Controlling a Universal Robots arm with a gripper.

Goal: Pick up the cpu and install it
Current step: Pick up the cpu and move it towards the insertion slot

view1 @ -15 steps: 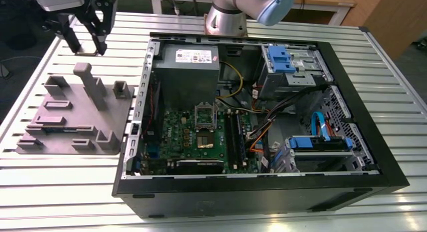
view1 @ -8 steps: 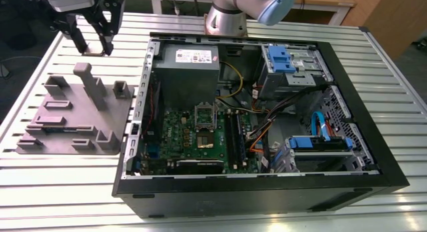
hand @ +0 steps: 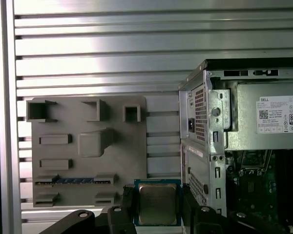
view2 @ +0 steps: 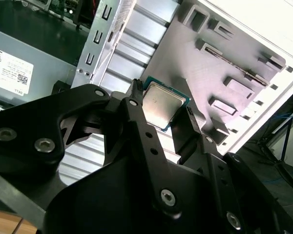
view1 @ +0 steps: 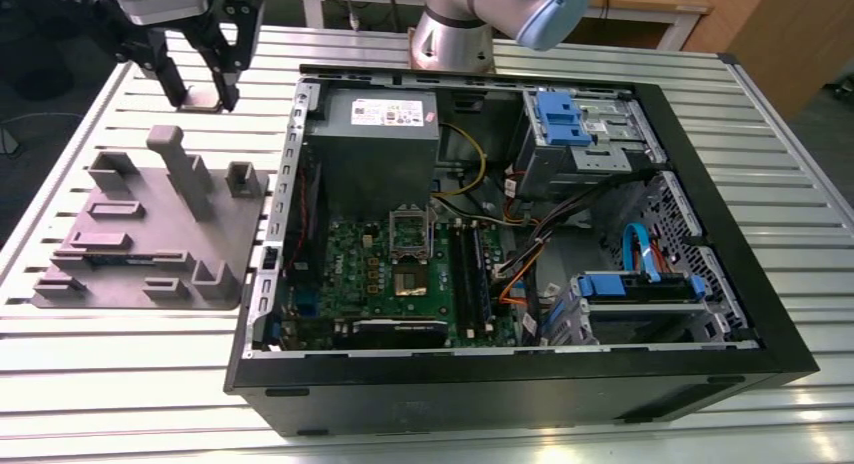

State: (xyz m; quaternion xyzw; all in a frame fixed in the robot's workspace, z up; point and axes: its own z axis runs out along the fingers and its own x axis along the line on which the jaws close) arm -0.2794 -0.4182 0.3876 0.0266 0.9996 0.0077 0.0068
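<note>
Black two-finger gripper [view2: 163,103] clamps the small square silvery-topped cpu [view2: 162,108] by two opposite edges. It hangs above the slatted metal table [hand: 88,63], just off the grey moulded fixture tray [hand: 88,146] and near the open black computer case [view1: 534,384]. Judged step: carrying the chip. It should stay level and firmly pinched, squared to the silvery socket frame [view1: 407,227].

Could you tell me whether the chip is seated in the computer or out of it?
Out of it: the chip is clamped in the end effector, over the table near the grey tray, outside the computer case.
</note>
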